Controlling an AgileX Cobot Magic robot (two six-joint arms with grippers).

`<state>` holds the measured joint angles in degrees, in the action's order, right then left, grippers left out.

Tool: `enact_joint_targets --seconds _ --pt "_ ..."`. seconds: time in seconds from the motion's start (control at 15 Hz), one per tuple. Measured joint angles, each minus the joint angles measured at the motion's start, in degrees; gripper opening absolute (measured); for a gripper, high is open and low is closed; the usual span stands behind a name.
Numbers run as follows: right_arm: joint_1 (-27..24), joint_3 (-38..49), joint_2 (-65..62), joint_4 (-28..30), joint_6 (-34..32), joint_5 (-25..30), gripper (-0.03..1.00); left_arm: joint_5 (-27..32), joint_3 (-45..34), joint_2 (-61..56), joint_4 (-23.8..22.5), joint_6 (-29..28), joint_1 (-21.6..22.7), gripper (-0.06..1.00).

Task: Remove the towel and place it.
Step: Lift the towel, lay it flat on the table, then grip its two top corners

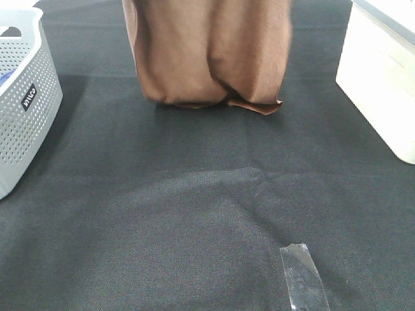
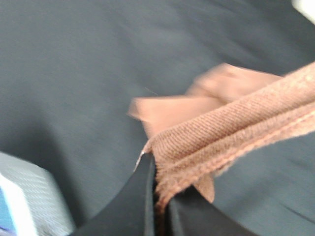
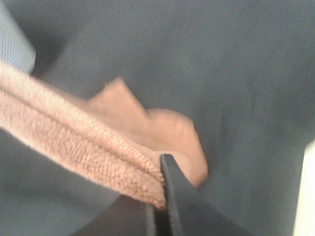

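Pinching the towel (image 1: pixel 207 52) at its hem are left gripper (image 2: pixel 157 187) and right gripper (image 3: pixel 157 196); basket (image 1: pixel 19 149) label (image 1: pixel 29 97) unreadable.

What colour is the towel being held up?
The towel is plain reddish brown, clearest in the exterior high view.

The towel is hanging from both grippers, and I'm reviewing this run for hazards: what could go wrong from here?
1. The left gripper and right gripper pinch only the hemmed edge of the towel; so thin a bite might slip.
2. Its lower end seems to rest crumpled on the table, so moving it may drag and fold it.
3. The basket and the white box stand on either side; a swing could brush them.
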<state>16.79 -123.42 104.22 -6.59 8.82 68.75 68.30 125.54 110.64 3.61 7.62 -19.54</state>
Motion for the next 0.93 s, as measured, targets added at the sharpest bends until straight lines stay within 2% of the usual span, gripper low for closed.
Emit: enact_joint_targets --seconds 0.2,0.4,0.6,0.93 --pt "0.0 8.42 -4.98 -4.3 0.11 0.4 0.0 -0.06 -16.39 -10.03 1.89 -1.43 -0.29 0.0" --pt "0.11 26.7 -16.9 -6.99 0.74 0.63 0.0 -0.4 -30.19 -22.52 5.27 -3.04 -0.97 0.0" --pt "0.63 39.59 -28.19 -10.2 0.57 0.46 0.0 -0.74 -44.18 -34.49 9.68 -6.3 -1.03 0.0" --pt "0.69 53.4 -39.65 -11.92 -0.52 0.17 0.0 -1.2 -56.09 -43.54 17.07 -6.99 -1.15 0.0"
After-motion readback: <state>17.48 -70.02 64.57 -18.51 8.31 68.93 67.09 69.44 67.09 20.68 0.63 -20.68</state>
